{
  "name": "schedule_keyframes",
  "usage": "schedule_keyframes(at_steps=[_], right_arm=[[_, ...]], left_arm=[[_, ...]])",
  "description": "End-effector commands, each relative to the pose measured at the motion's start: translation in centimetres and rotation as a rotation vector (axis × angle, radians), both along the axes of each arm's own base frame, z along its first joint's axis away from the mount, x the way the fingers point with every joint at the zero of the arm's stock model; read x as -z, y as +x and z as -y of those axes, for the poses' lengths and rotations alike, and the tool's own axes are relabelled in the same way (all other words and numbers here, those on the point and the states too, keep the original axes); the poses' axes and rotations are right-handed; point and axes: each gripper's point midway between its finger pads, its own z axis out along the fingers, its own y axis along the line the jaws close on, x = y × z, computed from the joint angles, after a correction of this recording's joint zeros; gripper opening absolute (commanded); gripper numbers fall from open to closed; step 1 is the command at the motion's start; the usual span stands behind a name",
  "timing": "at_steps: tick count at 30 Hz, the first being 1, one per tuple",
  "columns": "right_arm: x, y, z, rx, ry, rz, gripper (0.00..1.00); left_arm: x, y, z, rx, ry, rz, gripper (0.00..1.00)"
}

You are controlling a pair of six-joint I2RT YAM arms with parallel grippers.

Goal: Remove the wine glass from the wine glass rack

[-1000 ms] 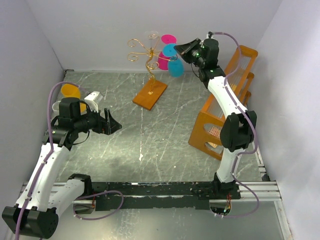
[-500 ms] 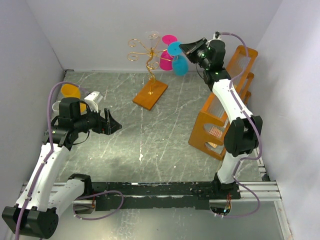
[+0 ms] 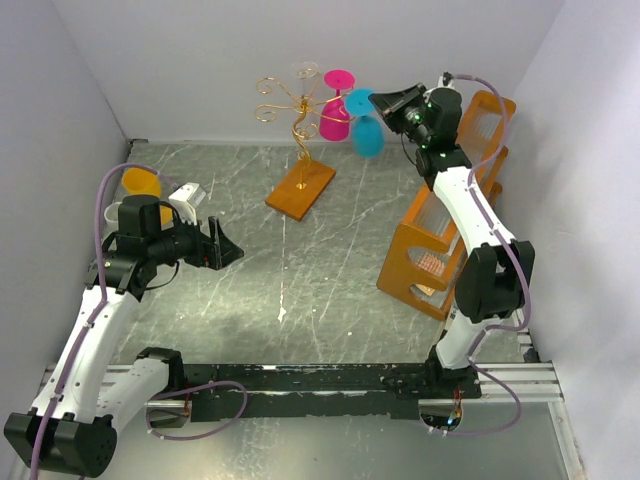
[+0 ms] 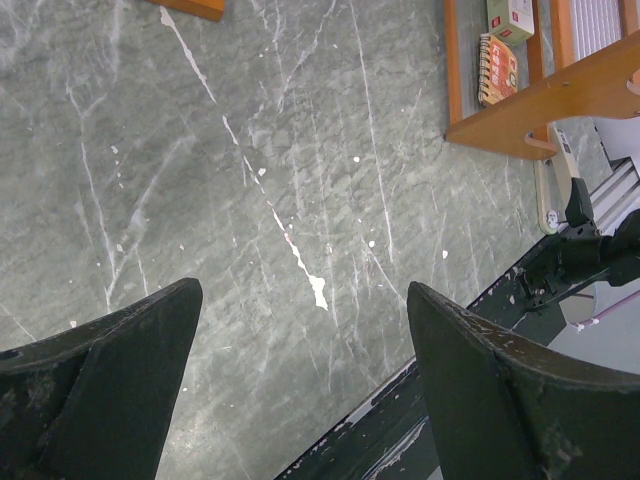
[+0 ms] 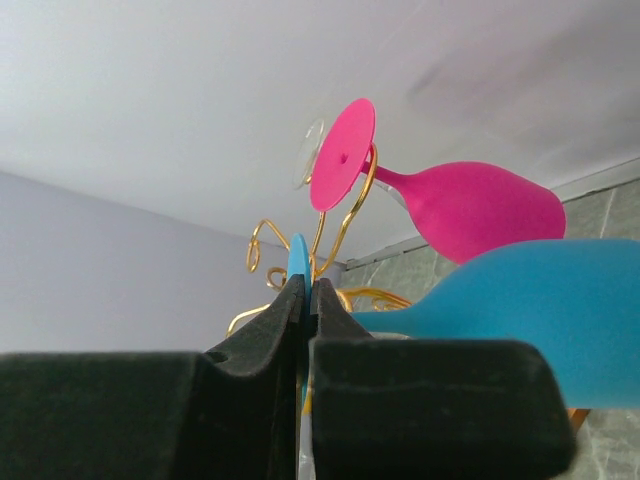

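Far left on the grey marble counter (image 3: 300, 290) you have a round orange item (image 3: 140, 183) and a white item (image 3: 188, 195), both too small in the top view to identify. Left pincer (image 4: 300, 290): spread wide, nothing between the fingers, over bare counter. The left wrist view shows that plainly.

Centre back is the thin gold wire rack (image 3: 290, 105) on its flat orange base (image 3: 300, 188). A pink wine glass (image 3: 333, 110) hangs foot-up from a scroll arm. A clear glass (image 3: 303, 70) beside it is barely readable against the wall.

Just right of the pink one is the blue wine glass (image 3: 366, 128), bowl down and tilted, held by the right pincer (image 3: 383, 100). Only the right wrist view shows the grip: pinched tight on the edge of the blue foot disc (image 5: 298, 258). Gold wire sits behind the fingers there, so you can't tell whether the stem is clear of the scroll. From above it looks apart.

Far right is the big orange frame with clear panels (image 3: 450, 215). The left wrist view shows a red spiral notebook (image 4: 497, 68) and a small box (image 4: 510, 14), cut off at the edge, in its bottom shelf.
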Motion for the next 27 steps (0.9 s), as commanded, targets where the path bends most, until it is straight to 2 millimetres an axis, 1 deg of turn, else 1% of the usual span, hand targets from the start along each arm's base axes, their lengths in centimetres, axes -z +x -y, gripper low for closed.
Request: schedule_keyframes(at_steps=[1, 2, 3, 6, 7, 8, 9, 11, 13, 17, 19, 20, 22, 24, 26, 27], right_arm=[[-4.0, -2.3, 1.2, 0.003, 0.038, 0.094, 0.00], [-4.2, -2.9, 1.4, -0.001, 0.040, 0.097, 0.00], [-4.7, -3.8, 1.6, -0.004, 0.040, 0.107, 0.00], [-5.3, -6.2, 1.9, -0.019, 0.036, 0.124, 0.00], [-5.1, -7.1, 2.0, -0.026, 0.034, 0.121, 0.00], [-5.5, -8.1, 1.9, -0.037, 0.034, 0.129, 0.00], [-5.1, -9.1, 1.8, -0.054, 0.035, 0.124, 0.00], [-5.1, -11.1, 1.3, -0.103, 0.043, 0.131, 0.00], [-4.7, -13.1, 0.6, -0.169, 0.068, 0.125, 0.00], [-4.9, -16.5, -0.9, -0.301, 0.137, 0.135, 0.00], [-5.7, -18.2, -1.7, -0.366, 0.179, 0.166, 0.00], [-5.7, -18.8, -2.1, -0.401, 0.206, 0.158, 0.00], [-7.0, -20.4, -3.0, -0.483, 0.249, 0.208, 0.00], [-7.8, -22.2, -4.6, -0.574, 0.291, 0.226, 0.00], [-8.6, -23.6, -5.9, -0.646, 0.336, 0.240, 0.00], [-9.1, -24.3, -6.4, -0.676, 0.358, 0.250, 0.00]], left_arm=[[-0.8, -0.1, 0.1, 0.016, 0.007, 0.026, 0.95], [-0.8, 0.0, 0.1, 0.015, 0.006, 0.025, 0.95], [-0.8, 0.0, 0.2, 0.016, 0.004, 0.024, 0.95], [-1.1, 0.0, 0.6, 0.025, -0.021, 0.018, 0.95], [-1.5, 0.0, 1.0, 0.040, -0.045, 0.022, 0.95], [-1.8, -0.1, 1.4, 0.054, -0.070, 0.021, 0.95], [-2.2, -0.1, 1.8, 0.065, -0.099, 0.019, 0.95], [-3.2, -0.2, 2.9, 0.106, -0.176, 0.016, 0.95], [-4.4, -0.5, 4.1, 0.150, -0.274, 0.001, 0.96], [-7.3, -0.9, 5.8, 0.236, -0.460, -0.001, 0.97], [-8.9, -1.1, 6.3, 0.249, -0.554, -0.013, 0.98], [-9.5, -1.1, 6.5, 0.249, -0.590, -0.013, 0.99], [-10.7, -1.1, 6.6, 0.247, -0.665, 0.002, 0.99], [-11.6, -1.1, 6.7, 0.248, -0.746, 0.013, 0.99], [-11.7, -0.9, 6.7, 0.231, -0.826, -0.003, 0.99], [-12.3, -1.0, 6.6, 0.241, -0.862, 0.018, 0.99]])
